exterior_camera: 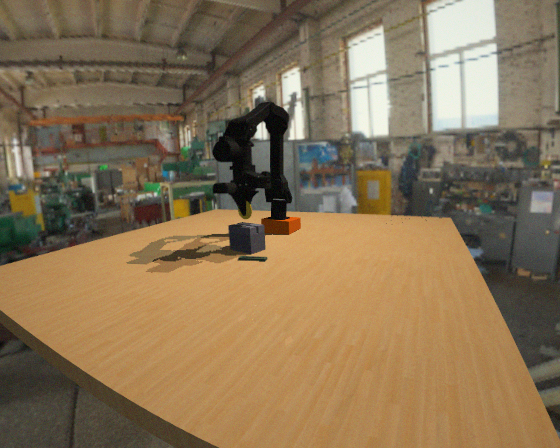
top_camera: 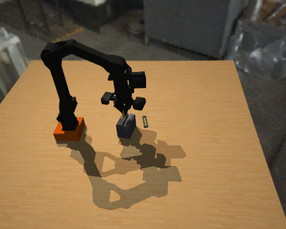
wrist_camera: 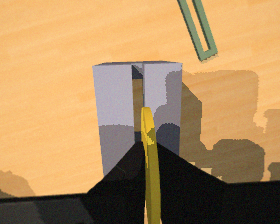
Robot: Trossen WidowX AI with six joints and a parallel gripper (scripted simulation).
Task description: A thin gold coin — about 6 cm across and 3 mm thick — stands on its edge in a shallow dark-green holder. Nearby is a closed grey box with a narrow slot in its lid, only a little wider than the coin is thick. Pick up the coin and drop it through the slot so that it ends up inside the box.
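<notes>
My gripper (top_camera: 124,112) (exterior_camera: 245,214) (wrist_camera: 145,148) is shut on the gold coin (top_camera: 123,114) (exterior_camera: 248,210) (wrist_camera: 152,180) and holds it on edge above the grey box. The grey box (top_camera: 125,129) (exterior_camera: 247,239) (wrist_camera: 113,100) stands closed on the table. In the wrist view the coin's far end lies by the right edge of the slot (wrist_camera: 138,100), and the coin runs nearly along the slot. In the exterior view a small gap shows between coin and lid. The dark-green holder (top_camera: 145,121) (exterior_camera: 252,259) (wrist_camera: 203,30) is empty beside the box.
The arm's orange base (top_camera: 67,135) (exterior_camera: 282,226) stands on the wooden table (top_camera: 208,153) (exterior_camera: 332,350), left of the box in the top view. The arm's shadows fall across the table and partly over the box lid.
</notes>
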